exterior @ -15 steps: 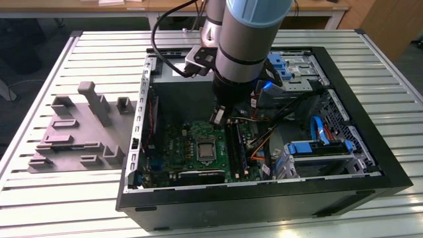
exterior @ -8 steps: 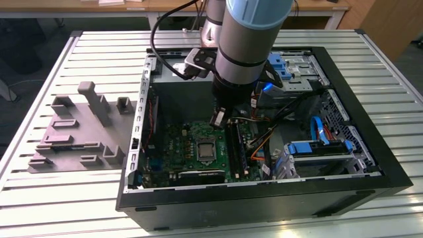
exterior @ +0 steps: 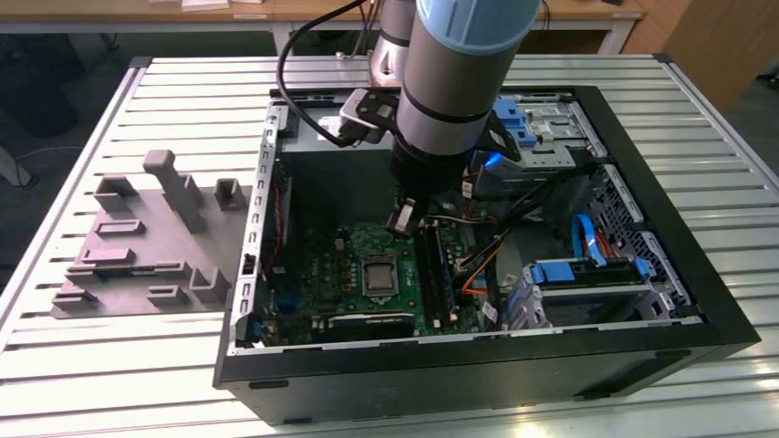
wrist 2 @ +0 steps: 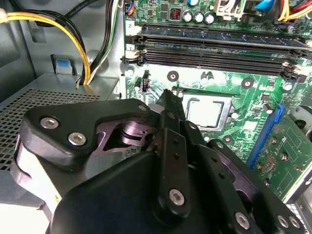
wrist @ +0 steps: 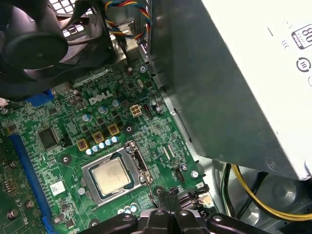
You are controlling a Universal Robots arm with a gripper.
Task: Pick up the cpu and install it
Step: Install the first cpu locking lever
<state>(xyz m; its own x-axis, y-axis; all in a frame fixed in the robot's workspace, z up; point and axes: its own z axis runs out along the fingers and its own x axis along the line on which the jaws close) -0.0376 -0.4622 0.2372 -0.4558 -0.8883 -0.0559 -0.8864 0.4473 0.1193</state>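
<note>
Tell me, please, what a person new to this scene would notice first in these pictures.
First, the arm reaching into the open black computer case, its end effector above the green motherboard. Next, the cpu lying in its socket on that board. A grey block fixture sits outside, on the exterior view's left.

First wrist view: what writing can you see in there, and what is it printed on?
motherboard: a white brand logo, not read out here.
power supply: label marks at one corner, partly cut off.
white sticker on the board: print too small to read.
cpu top: faint print, too small to read.
</note>
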